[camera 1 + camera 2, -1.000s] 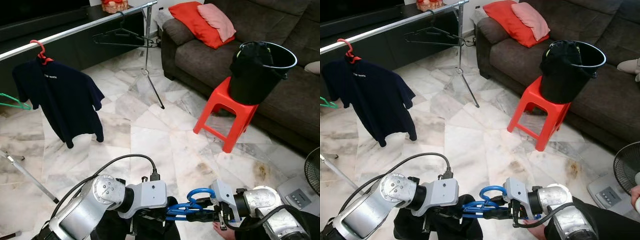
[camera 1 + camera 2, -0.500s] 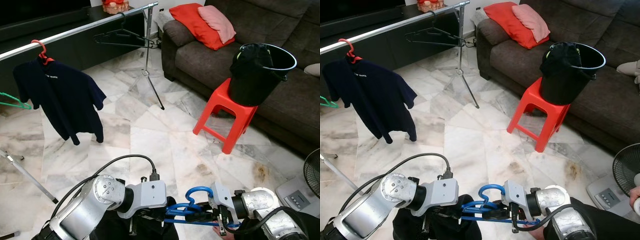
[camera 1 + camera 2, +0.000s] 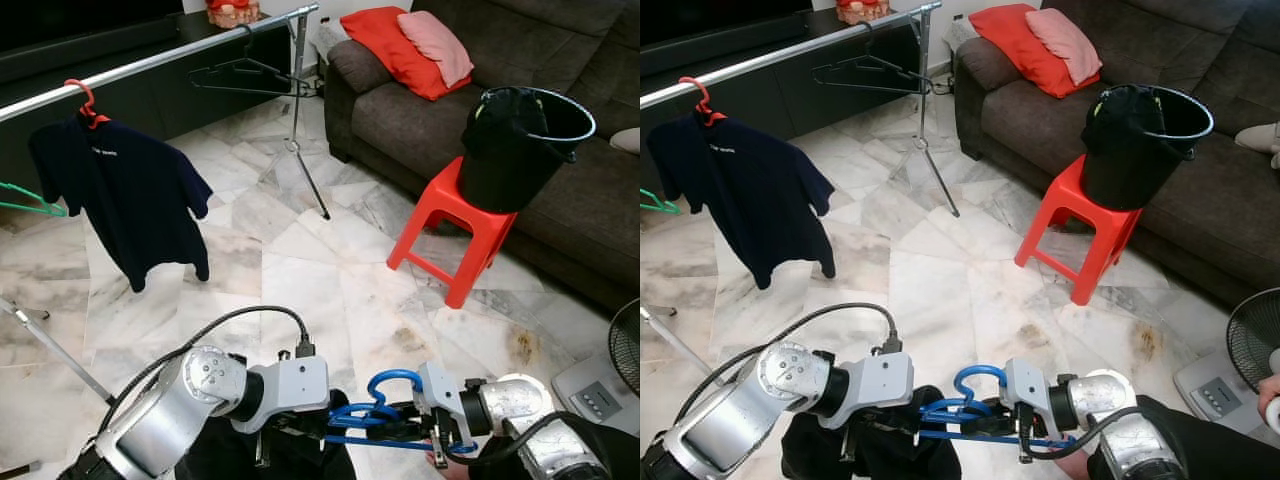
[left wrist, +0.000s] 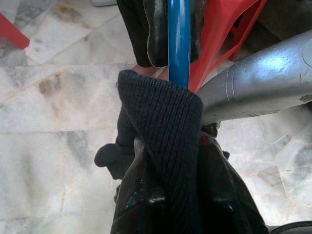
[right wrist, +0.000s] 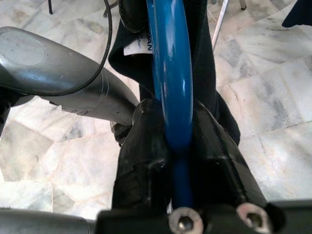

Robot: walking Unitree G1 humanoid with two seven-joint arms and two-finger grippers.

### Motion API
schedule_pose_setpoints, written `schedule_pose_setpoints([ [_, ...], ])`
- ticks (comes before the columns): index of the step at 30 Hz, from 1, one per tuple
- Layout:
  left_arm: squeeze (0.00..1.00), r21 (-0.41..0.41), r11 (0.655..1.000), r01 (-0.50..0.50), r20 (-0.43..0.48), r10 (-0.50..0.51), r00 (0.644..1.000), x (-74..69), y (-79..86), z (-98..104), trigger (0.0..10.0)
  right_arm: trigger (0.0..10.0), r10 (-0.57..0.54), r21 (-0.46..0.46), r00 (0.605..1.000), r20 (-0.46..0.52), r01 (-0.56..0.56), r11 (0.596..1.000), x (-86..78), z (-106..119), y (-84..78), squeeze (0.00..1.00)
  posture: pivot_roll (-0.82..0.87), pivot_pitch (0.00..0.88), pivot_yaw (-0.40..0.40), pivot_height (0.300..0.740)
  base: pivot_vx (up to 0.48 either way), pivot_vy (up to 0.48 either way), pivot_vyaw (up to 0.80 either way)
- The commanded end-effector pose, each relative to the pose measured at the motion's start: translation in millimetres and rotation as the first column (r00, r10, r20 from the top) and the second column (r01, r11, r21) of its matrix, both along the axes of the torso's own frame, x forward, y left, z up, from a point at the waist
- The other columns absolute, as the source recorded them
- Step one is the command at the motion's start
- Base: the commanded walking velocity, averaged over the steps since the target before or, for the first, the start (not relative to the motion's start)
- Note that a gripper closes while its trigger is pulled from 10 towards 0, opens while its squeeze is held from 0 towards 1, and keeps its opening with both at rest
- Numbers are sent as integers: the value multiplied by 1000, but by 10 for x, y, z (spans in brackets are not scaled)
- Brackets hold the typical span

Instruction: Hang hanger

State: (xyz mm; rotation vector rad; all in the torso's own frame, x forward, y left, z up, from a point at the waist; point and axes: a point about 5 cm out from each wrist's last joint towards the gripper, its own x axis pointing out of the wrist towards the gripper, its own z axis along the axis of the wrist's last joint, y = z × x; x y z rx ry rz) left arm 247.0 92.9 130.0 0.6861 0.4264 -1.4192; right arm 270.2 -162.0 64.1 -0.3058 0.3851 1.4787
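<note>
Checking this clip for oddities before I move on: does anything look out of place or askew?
Mostly tidy. One oddity: the black bucket sits on a red stool, overhanging the seat toward the sofa. The black empty hanger hangs tilted almost flat from the rail. Nothing looks spilled or damaged.

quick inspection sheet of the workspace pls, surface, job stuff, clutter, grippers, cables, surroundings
surface: marble floor, bare patches between things
job's things: blue hanger with dark garment on it; clothes rail carrying navy shirt on red hanger, black hanger
clutter: black bucket on red stool
grippers: left gripper shut on the garment's collar; right gripper shut on the blue hanger
cables: black cable looped over left arm
surroundings: dark sofa with red cushions, fan
</note>
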Motion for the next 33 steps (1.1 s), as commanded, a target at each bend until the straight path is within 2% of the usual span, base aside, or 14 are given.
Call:
schedule_pose_setpoints([
  [1,0,-100,988,116,26,-114,993,-58,-146,175,10000,0,-62,-17,998,2,62,998,31,-30,-23,0,73,142,-69,740,0,0,0],
  [2,463,-107,987,117,10,-117,993,-62,-137,176,10000,0,-64,-15,998,1,64,998,30,-32,-23,0,74,143,-69,740,0,0,0],
  [3,463,-107,987,117,10,-117,993,-62,-137,176,10000,0,-64,-15,998,1,64,998,30,-32,-23,0,74,143,-69,740,0,0,0],
  [4,1000,-112,987,114,-8,-115,993,-67,-131,175,10000,0,-65,-14,998,1,66,998,28,-34,-24,0,73,142,-69,740,0,0,0],
  [18,1000,-152,987,45,20,-42,999,72,-32,280,10000,0,-141,2,989,34,141,990,65,-40,-50,0,68,141,-74,740,0,0,0],
  [19,1000,-161,987,23,50,-15,999,109,-12,304,10000,0,-192,24,979,64,190,981,108,-24,-44,0,68,140,-76,740,0,0,0],
  [22,1000,-185,983,-13,87,30,996,160,-6,333,10000,0,-218,37,973,74,216,976,130,-12,-45,0,69,140,-77,740,0,0,0],
  [23,1000,-217,974,-62,119,89,989,219,9,354,10000,0,-254,51,963,93,250,967,160,5,-51,0,69,141,-76,740,0,0,0],
  [24,1000,-217,974,-62,119,89,989,219,9,354,10000,0,-254,51,963,93,250,967,160,5,-51,0,69,141,-76,740,0,0,0],
  [25,1000,-257,958,-124,154,167,974,286,41,363,10000,0,-311,74,944,108,304,950,204,26,-63,0,67,142,-77,740,0,0,0],
  [27,1000,-270,949,-163,162,212,964,302,83,333,10000,0,-344,89,931,121,335,938,227,40,-69,0,63,142,-76,740,0,0,0],
  [28,1000,-294,932,-211,182,271,945,314,132,312,10000,0,-367,103,921,133,355,929,237,54,-73,0,58,142,-77,740,0,0,0],
  [31,1000,-327,907,-265,182,336,924,323,179,293,10000,0,-415,124,898,147,399,909,270,79,-89,0,60,139,-76,740,0,0,0],
  [33,1000,-378,868,-321,180,409,895,330,223,278,10000,0,-468,169,873,138,445,879,310,121,-101,0,58,136,-74,740,0,0,0],
])
